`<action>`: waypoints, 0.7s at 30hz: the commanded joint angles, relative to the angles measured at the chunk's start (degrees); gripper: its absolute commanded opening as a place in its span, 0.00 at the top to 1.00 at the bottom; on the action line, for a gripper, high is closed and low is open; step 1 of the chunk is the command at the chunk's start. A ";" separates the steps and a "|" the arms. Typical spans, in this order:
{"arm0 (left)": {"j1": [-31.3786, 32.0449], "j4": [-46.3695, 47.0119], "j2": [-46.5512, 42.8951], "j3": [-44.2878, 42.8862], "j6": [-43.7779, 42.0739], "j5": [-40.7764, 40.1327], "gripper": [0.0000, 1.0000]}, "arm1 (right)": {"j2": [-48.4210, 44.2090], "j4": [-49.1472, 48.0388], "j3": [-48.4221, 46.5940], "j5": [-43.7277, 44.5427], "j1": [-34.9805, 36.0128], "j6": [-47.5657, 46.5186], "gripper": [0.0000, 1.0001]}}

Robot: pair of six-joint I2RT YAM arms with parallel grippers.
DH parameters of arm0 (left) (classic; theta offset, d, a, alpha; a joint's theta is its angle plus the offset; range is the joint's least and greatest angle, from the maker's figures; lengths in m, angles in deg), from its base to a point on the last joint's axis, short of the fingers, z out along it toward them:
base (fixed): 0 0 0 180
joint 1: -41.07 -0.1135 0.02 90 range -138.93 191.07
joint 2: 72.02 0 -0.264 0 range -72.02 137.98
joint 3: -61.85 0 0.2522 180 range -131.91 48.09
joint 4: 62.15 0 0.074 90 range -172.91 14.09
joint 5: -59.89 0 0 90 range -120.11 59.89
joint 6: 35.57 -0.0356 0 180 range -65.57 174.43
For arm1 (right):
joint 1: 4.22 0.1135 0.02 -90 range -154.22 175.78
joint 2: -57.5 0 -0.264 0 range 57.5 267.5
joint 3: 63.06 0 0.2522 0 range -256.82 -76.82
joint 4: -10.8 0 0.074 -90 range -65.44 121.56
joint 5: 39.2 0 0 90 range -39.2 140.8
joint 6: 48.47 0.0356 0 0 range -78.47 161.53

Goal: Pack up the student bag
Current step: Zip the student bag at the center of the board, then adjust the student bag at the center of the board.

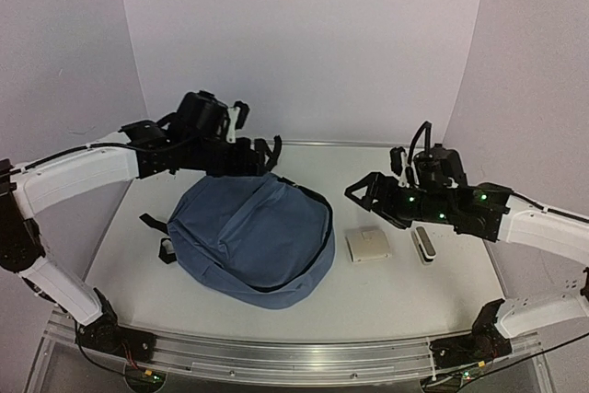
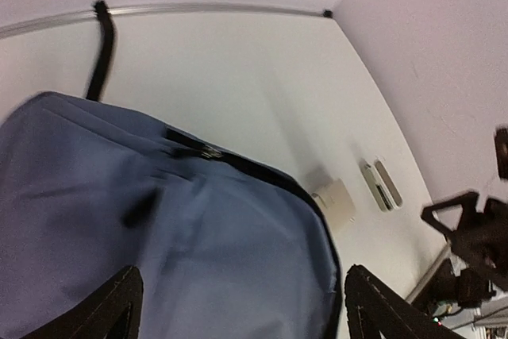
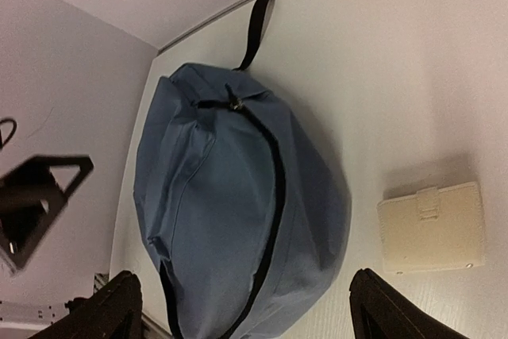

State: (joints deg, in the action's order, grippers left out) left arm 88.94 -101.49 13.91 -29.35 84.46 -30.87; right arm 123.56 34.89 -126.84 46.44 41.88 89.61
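Slate-blue backpack (image 1: pixel 253 236) is lying at six o'clock of the gaping left pincer (image 2: pixel 242 309) and nine o'clock of the gaping right pincer (image 3: pixel 242 307) on the top view; its straps (image 1: pixel 153 222) are showing only in part.

Bag (image 1: pixel 248 238) on table (image 1: pixel 396 294), wallet (image 1: pixel 368 245) then case (image 1: pixel 423 245) to rt.

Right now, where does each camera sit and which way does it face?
Top external: fixed above and behind the arms, looking down on the table and student bag; both arms show, left gripper and right gripper open.
Left wrist: on the left arm, looking across the bag toward the robot's right; own fingertips at bottom.
Right wrist: on the right arm, looking left at the bag; own fingertips at bottom.
Shared: both wrist views show the bag and the cream case.
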 commanded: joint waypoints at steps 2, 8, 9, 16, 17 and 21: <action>-20.26 -12.34 -5.73 5.73 -4.17 12.11 0.11 | 5.50 -0.88 -0.58 3.59 8.69 5.07 0.26; -29.07 -12.84 -6.92 6.61 -7.35 17.20 0.10 | 9.89 -3.64 1.52 5.82 11.15 8.01 0.40; -29.55 -12.21 -7.30 7.04 -7.65 17.11 0.10 | 10.52 -4.89 1.86 5.59 11.49 8.30 0.41; -30.25 -10.26 -8.48 8.73 -10.37 16.15 0.10 | 17.08 -9.80 1.42 4.29 12.32 8.37 0.51; -30.29 -10.26 -8.70 8.97 -10.70 15.84 0.10 | 17.74 -10.93 1.41 3.58 12.36 8.20 0.52; -30.27 -10.34 -9.60 10.16 -11.72 14.96 0.10 | 20.87 -12.85 0.28 2.70 12.40 7.23 0.60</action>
State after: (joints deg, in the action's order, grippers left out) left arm 59.00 -113.19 6.86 -20.19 75.26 -15.29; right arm 142.05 26.61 -124.92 49.53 53.99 97.46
